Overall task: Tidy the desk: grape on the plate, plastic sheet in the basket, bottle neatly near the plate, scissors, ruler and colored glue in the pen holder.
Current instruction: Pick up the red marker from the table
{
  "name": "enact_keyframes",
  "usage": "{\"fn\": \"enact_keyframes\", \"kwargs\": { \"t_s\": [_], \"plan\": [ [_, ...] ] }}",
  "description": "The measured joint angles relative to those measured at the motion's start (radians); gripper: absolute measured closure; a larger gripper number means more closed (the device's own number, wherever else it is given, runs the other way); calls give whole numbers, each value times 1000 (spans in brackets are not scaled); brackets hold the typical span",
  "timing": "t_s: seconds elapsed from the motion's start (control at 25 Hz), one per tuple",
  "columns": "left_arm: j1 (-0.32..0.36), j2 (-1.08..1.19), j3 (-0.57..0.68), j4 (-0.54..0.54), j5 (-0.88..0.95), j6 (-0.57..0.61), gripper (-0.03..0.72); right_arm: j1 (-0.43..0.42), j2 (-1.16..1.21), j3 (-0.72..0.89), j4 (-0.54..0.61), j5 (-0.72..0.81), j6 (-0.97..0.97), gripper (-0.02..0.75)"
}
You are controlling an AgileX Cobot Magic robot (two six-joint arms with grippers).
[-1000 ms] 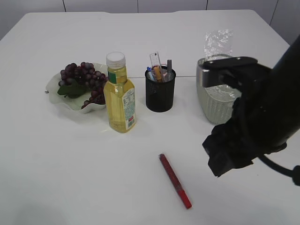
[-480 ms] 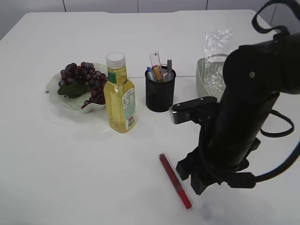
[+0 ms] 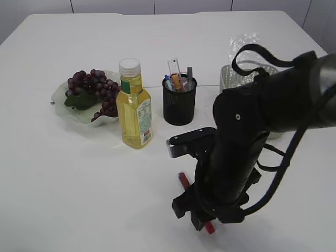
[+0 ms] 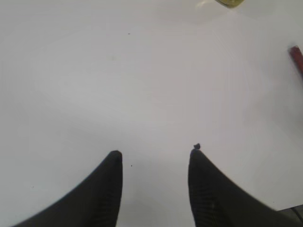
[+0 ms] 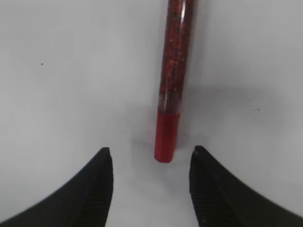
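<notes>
Grapes (image 3: 90,89) lie heaped on the pale green plate (image 3: 62,107) at the left of the white desk (image 3: 73,178), a green leaf among them. Just to the right of the plate stands the bottle (image 3: 134,107) of yellow liquid, upright, with its white cap on and its label turned toward the front right. Further right is the black mesh pen holder (image 3: 179,105), also upright, with the clear ruler (image 3: 174,66) and several other handles and pens sticking out of the top; which of them are the scissors is too small to tell. Behind the right arm (image 3: 247,136), the grey-green basket (image 3: 227,79) shows only in part, and a crumpled clear plastic sheet (image 3: 242,44) rises out of it.

The red glue pen (image 5: 172,75) lies flat on the desk in front of the pen holder, well apart from it. The right arm is bent down over it and hides most of it in the exterior view, where only its two ends peek out. In the right wrist view the right fingers (image 5: 150,182) stand apart, one on each side of the pen's solid red cap end, close to it but not touching; the pen runs straight away from them.

The left fingers (image 4: 154,182) are also spread, holding nothing, above bare desk, with the bottle's base at the top edge of that view and the red pen at its right edge.
</notes>
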Motion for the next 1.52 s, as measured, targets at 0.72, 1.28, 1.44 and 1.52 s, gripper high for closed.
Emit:
{"fn": "enact_keyframes", "kwargs": {
  "t_s": [0.72, 1.28, 1.44, 1.52],
  "plan": [
    [0, 0, 0, 23, 0, 0, 348, 6, 90, -2, 0, -55, 30, 386],
    [0, 0, 0, 26, 0, 0, 349, 6, 109, -4, -11, -61, 33, 406],
    [0, 0, 0, 26, 0, 0, 353, 6, 111, -4, -11, -61, 33, 410],
    [0, 0, 0, 26, 0, 0, 353, 6, 111, -4, -11, -61, 33, 437]
  ]
}}
